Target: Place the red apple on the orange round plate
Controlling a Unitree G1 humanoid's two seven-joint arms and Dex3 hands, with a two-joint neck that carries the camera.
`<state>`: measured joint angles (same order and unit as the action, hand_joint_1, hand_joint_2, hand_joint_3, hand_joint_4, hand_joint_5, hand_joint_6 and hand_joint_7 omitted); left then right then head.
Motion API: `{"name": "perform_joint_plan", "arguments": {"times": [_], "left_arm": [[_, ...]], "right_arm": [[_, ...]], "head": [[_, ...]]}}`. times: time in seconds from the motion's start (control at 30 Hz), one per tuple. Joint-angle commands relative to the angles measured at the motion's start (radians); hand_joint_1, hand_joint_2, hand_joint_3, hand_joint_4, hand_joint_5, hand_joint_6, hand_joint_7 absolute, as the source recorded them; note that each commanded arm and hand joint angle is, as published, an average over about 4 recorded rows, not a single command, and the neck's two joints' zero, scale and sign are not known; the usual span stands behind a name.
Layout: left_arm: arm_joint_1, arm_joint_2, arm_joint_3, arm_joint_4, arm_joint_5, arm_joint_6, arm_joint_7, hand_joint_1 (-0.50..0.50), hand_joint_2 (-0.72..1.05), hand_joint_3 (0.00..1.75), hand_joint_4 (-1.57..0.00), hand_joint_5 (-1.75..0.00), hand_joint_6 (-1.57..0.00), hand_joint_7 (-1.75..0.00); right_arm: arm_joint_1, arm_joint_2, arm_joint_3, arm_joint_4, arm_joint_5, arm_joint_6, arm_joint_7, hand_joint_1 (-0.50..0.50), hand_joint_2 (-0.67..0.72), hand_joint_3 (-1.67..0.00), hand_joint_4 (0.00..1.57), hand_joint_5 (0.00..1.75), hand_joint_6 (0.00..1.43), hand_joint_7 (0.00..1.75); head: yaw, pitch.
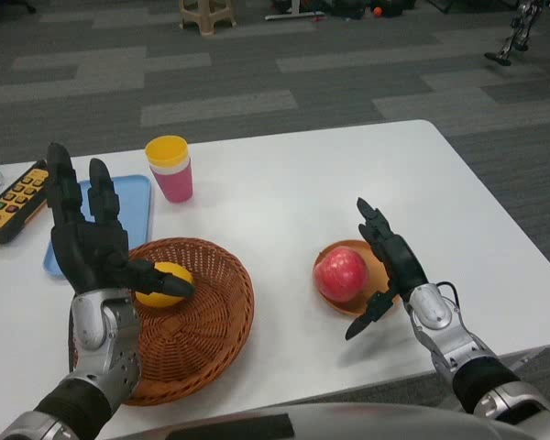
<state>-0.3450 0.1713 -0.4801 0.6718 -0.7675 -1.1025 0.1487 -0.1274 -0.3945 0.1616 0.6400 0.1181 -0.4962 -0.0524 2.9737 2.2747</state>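
Head view: apple (340, 273), red, sits on the orange plate (378, 266), filling its left part, with the plate's rim showing past it on the right. Taking the plate as the landmark, the right hand (390, 264) is just beside its right edge, fingers spread and raised, thumb hanging below near the plate's front rim. It holds nothing; the apple lies just to its left, and I cannot tell whether a fingertip touches the fruit or only overlaps it in this view. Judging from how things lie, the apple rests on the plate by its own weight and the placing looks done, so the loose, released hand fits a let-go posture.

Well to the left of the plate stands a brown wicker basket (211, 321) with a yellow fruit (162, 283) inside. The left hand (90, 240) hovers over the basket's far left rim, fingers apart and pointing up, gripping nothing, its thumb just over the yellow fruit; it appears to wait.

Farther left and behind the plate lie a blue tray (133, 197), a pink cup with a yellow top (170, 168), and a yellow and black remote (14, 202) at the table (284, 183) edge.
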Motion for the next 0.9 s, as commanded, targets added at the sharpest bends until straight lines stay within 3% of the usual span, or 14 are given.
{"name": "perform_joint_plan", "arguments": {"times": [0.03,0.23,0.4,0.67,0.9], "left_arm": [[0.009,0.007,0.003,0.003,-0.001,-0.002,0.0,-0.5,-0.64,0.09,-0.19,0.0,0.0,0.0],[0.009,0.007,0.003,0.003,-0.001,-0.002,0.0,-0.5,-0.64,0.09,-0.19,0.0,0.0,0.0],[0.01,0.007,0.004,0.003,0.0,-0.003,0.0,-0.5,-0.64,0.09,-0.19,0.0,0.0,0.0],[0.011,0.007,0.003,0.003,0.0,-0.003,0.0,-0.5,-0.64,0.09,-0.19,0.0,0.0,0.0],[0.012,0.007,0.006,0.002,0.002,-0.003,0.0,-0.5,-0.64,0.09,-0.19,0.0,0.0,0.0]], "right_arm": [[0.011,0.0,-0.042,-0.072,0.003,0.001,-0.015,-0.46,0.34,0.0,0.0,0.0,0.0,0.0],[0.026,0.0,-0.116,-0.207,0.012,-0.015,-0.065,-0.46,0.34,0.0,0.0,0.0,0.0,0.0],[0.032,-0.007,-0.122,-0.299,0.041,-0.048,-0.111,-0.46,0.34,-0.02,0.0,0.0,0.0,0.0],[0.038,-0.007,-0.117,-0.421,0.072,-0.066,-0.162,-0.46,0.46,0.0,0.0,0.0,0.0,0.0],[0.034,-0.009,-0.132,-0.487,0.084,-0.084,-0.179,-0.46,0.41,0.0,0.0,0.0,0.0,0.0]], "head": [[-0.001,0.006],[-0.002,0.012],[0.002,0.02],[0.002,0.034],[0.011,0.05]]}}
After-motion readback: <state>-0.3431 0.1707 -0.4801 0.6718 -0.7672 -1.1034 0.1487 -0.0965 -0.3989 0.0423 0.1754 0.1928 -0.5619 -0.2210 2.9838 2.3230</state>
